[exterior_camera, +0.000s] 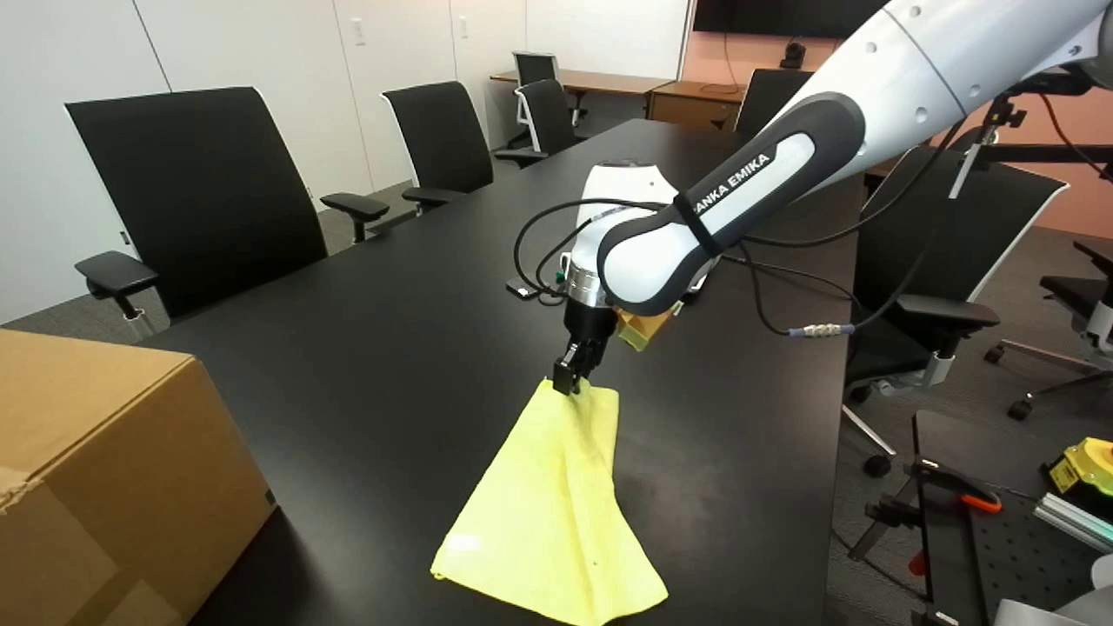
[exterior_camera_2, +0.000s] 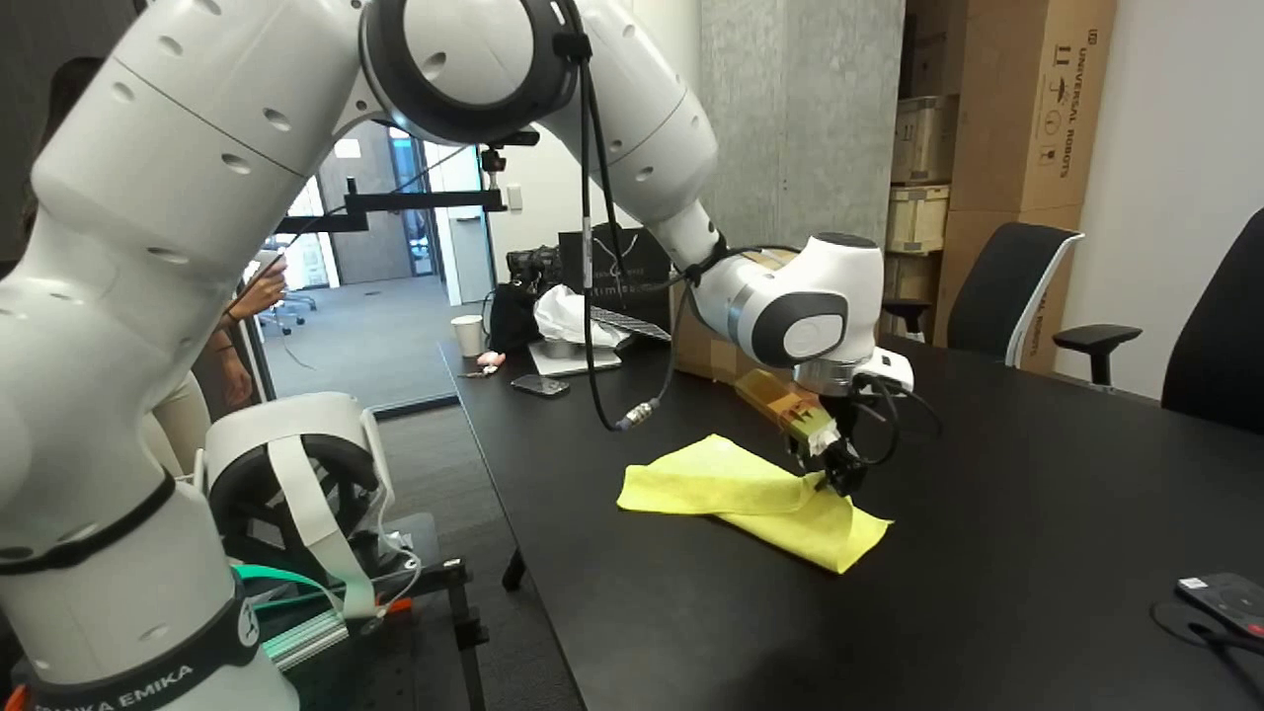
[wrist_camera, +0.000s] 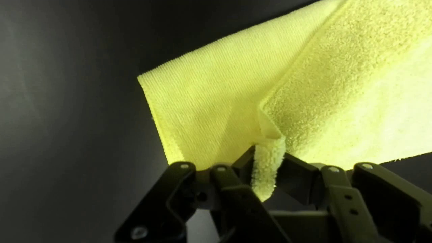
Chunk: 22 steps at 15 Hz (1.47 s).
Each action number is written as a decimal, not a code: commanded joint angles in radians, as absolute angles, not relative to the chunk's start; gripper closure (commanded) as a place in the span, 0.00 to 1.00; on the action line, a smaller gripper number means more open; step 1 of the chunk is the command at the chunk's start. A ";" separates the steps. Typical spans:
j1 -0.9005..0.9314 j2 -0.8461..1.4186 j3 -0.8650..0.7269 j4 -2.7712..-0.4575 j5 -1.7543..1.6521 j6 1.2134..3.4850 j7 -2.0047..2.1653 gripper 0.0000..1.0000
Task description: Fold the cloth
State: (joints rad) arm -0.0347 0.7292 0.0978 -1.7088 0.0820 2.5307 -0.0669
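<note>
- Plainly, in an exterior view, the black two-fingered robot gripper (exterior_camera: pixel 574 376) points down, clamped on a soft yellow fabric cloth (exterior_camera: pixel 539 513) that spreads out from beneath its tip over the long matte-black table (exterior_camera: pixel 391 417).
- In an exterior view, an upper flap (exterior_camera_2: pixel 706 494) of the cloth runs up to the gripper's tip, while a flat lower layer (exterior_camera_2: pixel 820 538) lies on the table just under that tip.
- In the wrist view, a narrow fuzzy tuck (wrist_camera: pixel 266 172) stands squeezed between the black fingers (wrist_camera: pixel 297 175); ahead of them, a ribbed face (wrist_camera: pixel 209 108) lies to one side and looped pile (wrist_camera: pixel 314 84) to the other.
- As for handling, the cloth should be light, limp and hard to damage, its pile more grippy than slippery; it probably follows a pull but buckles under a push.
- The pinch takes only one small spot, seemingly at the flap's edge, so the rest may sag or skew; holding a corner or mid-edge, low over the table, would likely lay it squarer.
</note>
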 commanded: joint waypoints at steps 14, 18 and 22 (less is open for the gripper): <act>-0.014 0.761 0.089 -1.708 0.080 2.669 -0.051 0.19; 0.019 0.674 0.054 -1.815 0.049 2.673 -0.033 0.00; 0.033 0.566 0.069 -1.932 0.048 2.622 -0.034 0.00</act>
